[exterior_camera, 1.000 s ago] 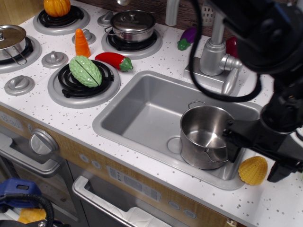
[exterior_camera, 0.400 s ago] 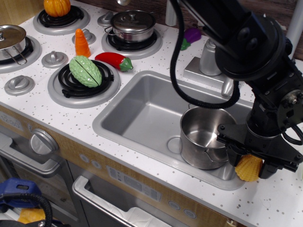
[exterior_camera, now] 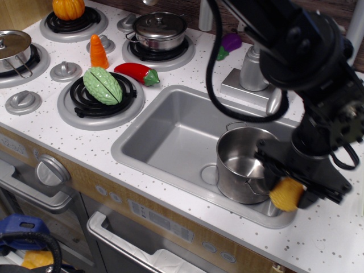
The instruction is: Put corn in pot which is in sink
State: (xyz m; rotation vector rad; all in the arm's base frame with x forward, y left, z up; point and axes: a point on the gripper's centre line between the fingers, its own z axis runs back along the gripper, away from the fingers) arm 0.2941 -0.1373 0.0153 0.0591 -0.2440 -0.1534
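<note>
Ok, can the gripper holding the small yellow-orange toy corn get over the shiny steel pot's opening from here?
Probably yes. The gripper has the corn clamped just beside the lidless pot at the right end of the grey sink. The pot looks empty, with nothing standing between the two.

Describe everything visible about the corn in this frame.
The corn is a small yellow-orange plastic toy, rounded and stubby, with a faintly ridged surface. It sits in the black claw, whose fingers close on it from both sides, hiding part of it. It looks lifted off the counter, hanging over the front right rim of the sink, just right of the steel pot and not inside it. Whether it touches the pot's handle cannot be told.
</note>
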